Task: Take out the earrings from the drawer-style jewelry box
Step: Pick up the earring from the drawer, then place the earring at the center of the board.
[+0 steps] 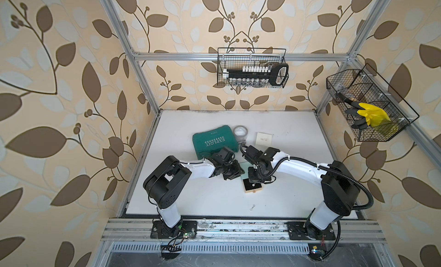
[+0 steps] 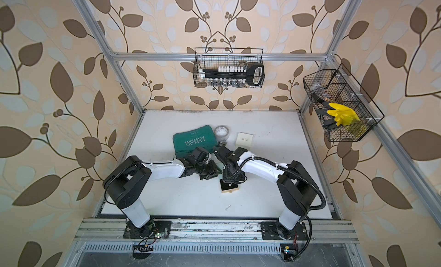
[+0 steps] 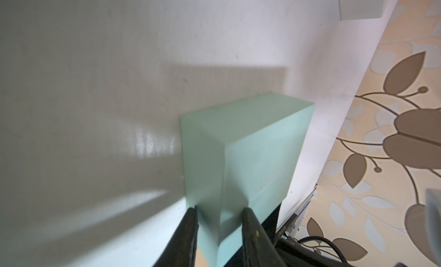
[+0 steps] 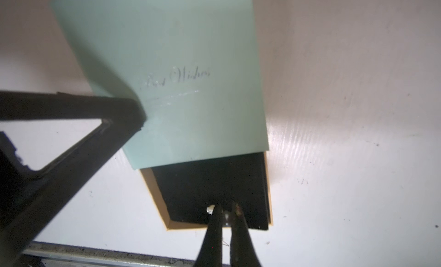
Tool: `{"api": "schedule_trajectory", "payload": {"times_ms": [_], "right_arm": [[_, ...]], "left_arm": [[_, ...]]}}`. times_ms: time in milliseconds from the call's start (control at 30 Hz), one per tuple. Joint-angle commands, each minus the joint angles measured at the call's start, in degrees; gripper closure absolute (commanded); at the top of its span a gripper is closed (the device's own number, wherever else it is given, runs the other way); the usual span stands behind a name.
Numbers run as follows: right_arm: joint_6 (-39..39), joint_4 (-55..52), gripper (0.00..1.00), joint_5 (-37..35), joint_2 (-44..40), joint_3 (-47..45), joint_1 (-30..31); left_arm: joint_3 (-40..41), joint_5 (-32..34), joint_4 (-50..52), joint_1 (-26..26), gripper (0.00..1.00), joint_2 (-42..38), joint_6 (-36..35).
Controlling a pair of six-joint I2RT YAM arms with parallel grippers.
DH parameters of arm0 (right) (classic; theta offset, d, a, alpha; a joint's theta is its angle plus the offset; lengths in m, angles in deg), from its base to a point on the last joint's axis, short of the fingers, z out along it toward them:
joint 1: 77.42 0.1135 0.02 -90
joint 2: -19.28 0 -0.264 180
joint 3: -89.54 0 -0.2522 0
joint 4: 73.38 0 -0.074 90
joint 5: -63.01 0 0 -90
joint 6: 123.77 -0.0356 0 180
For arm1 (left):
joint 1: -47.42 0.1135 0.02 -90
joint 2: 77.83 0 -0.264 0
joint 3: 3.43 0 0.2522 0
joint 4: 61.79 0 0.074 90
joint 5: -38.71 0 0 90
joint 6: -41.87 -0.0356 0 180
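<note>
The jewelry box is a mint-green sleeve (image 4: pixel 181 70) with its black-lined drawer (image 4: pixel 205 182) slid out toward the table's front. My left gripper (image 3: pixel 219 213) is shut on the sleeve's corner. My right gripper (image 4: pixel 225 211) reaches down into the drawer (image 1: pixel 253 188), its fingers shut on a tiny silvery earring (image 4: pixel 226 217). A second glinting earring (image 4: pixel 210 209) sits on the black lining, right beside one fingertip. Small silvery earrings (image 1: pixel 252 207) also lie on the white table nearer the front, seen in both top views (image 2: pixel 228 207).
Behind the arms lie a green tool case (image 1: pixel 216 143), a tape roll (image 1: pixel 240 131) and a white square box (image 1: pixel 264 138). Wire baskets hang on the back wall (image 1: pixel 253 67) and on the right wall (image 1: pixel 372 106). The arm bases stand at the table's front edge.
</note>
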Motion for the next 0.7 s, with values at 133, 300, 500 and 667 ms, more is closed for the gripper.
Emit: {"api": "schedule_trajectory", "payload": {"times_ms": [133, 300, 500, 667], "right_arm": [[-0.6, -2.6, 0.95, -0.7, -5.4, -3.1, 1.0], [-0.2, -4.3, 0.94, 0.0, -8.9, -4.2, 2.5], [0.4, -5.8, 0.93, 2.4, -13.3, -9.5, 6.7], [-0.5, -2.5, 0.93, 6.7, -13.7, -13.8, 8.9]], "left_arm": [[0.6, 0.5, 2.2, -0.9, 0.67, -1.0, 0.0], [0.6, 0.4, 2.1, -0.9, 0.67, -0.9, 0.0], [0.0, 0.1, 2.0, -1.0, 0.67, -0.5, 0.0], [0.0, -0.1, 1.9, -1.0, 0.67, -0.5, 0.1]]}}
